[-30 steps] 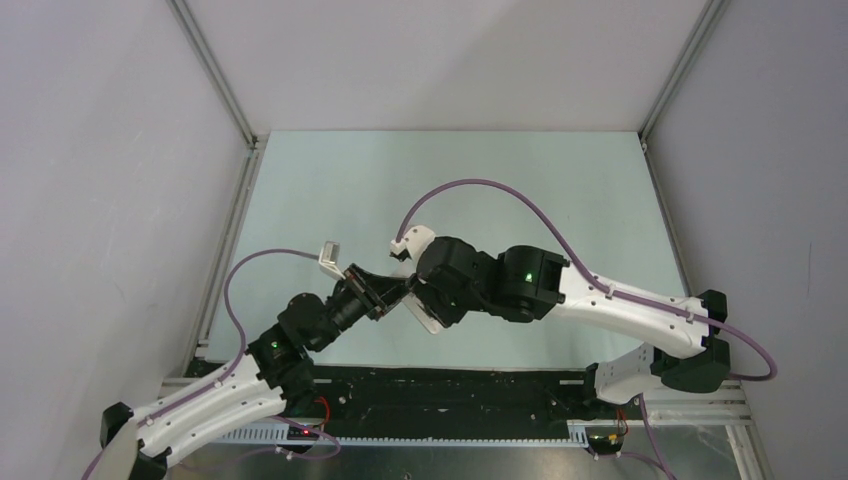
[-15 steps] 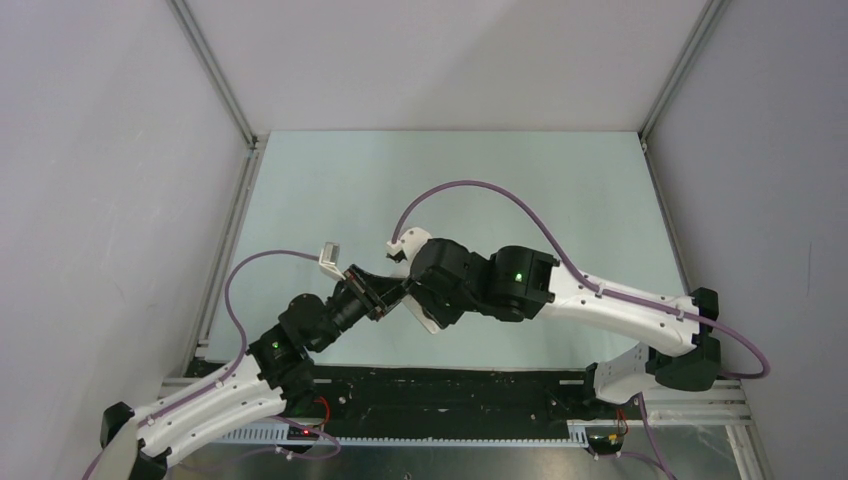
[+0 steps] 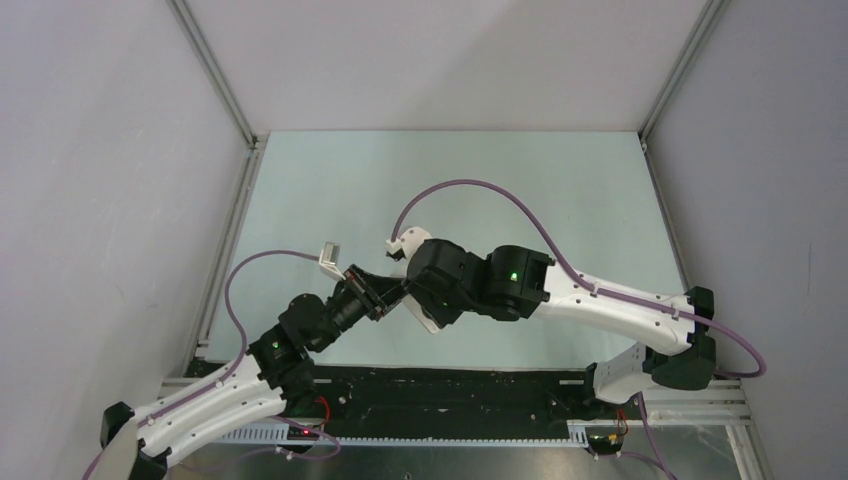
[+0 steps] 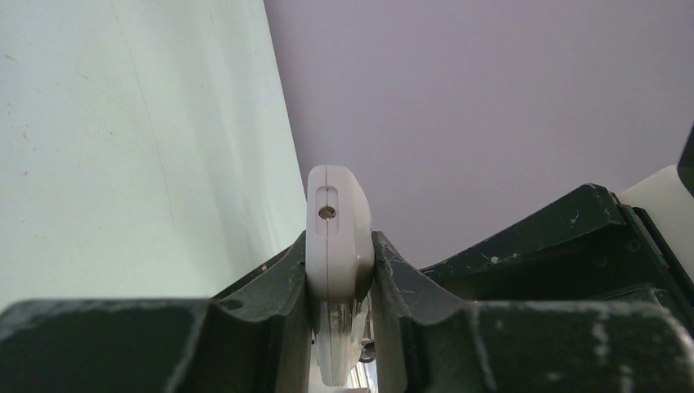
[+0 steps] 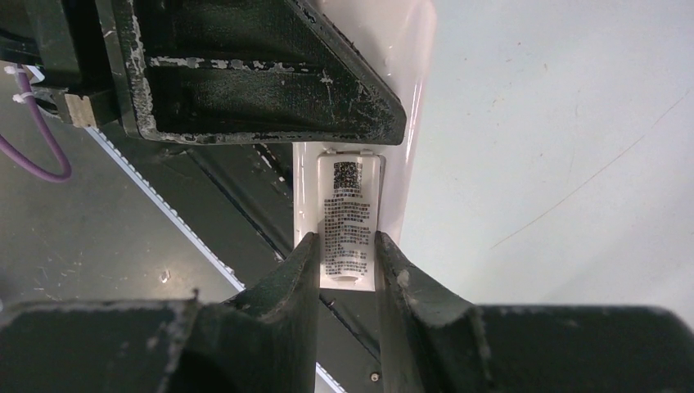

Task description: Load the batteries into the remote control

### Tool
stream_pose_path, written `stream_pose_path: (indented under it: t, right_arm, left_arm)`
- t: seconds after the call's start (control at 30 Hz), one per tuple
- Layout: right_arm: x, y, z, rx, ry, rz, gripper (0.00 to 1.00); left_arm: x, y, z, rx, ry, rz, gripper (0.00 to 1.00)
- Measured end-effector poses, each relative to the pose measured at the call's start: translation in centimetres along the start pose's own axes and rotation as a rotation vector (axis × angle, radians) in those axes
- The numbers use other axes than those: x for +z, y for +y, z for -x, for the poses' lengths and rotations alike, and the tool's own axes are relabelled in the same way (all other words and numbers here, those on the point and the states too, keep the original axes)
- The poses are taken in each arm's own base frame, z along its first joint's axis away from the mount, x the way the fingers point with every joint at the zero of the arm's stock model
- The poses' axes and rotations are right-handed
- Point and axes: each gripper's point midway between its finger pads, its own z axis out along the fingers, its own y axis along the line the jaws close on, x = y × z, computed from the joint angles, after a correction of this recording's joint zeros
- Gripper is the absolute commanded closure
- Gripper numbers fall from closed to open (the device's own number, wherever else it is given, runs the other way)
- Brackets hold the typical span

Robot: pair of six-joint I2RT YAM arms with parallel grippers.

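Note:
The remote control [image 4: 337,214] is a white slab seen edge-on in the left wrist view, with my left gripper [image 4: 339,242] shut on its two faces. In the right wrist view its back with the dark printed label [image 5: 349,217] points at the camera. My right gripper [image 5: 347,248] closes on the labelled end, a finger on each side. One finger of the left gripper [image 5: 262,74] crosses just above the label. From the top camera both grippers meet over the near middle of the table, with a corner of the remote [image 3: 428,320] showing below them. The batteries are out of view.
The pale green table [image 3: 450,190] is boxed in by grey walls and aluminium posts. A black strip [image 3: 450,385] runs along the near edge by the arm bases. White camera modules [image 3: 330,254] [image 3: 410,240] with purple cables ride on the wrists.
The right arm has shifted slightly to the left. Both grips on the remote control look the same.

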Motion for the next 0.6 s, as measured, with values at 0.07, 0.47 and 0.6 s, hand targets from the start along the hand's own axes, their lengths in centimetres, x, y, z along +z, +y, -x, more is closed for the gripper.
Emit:
stream_pose_path:
  t: [0.07,0.47,0.6]
  right_arm:
    - [0.01,-0.05,0.05,0.004,-0.001,-0.003,0.82]
    - [0.19,-0.25,0.23,0.017,-0.002,-0.014,0.82]
    - [0.11,-0.2,0.28,0.024,-0.003,-0.013,0.82]
  left_arm:
    - [0.01,0.01,0.0,0.0,0.0,0.0,1.0]
    - [0.03,0.07,-0.03,0.0,0.001,0.002,1.0]
    - [0.0,0.02,-0.01,0.0,0.0,0.0,1.0]
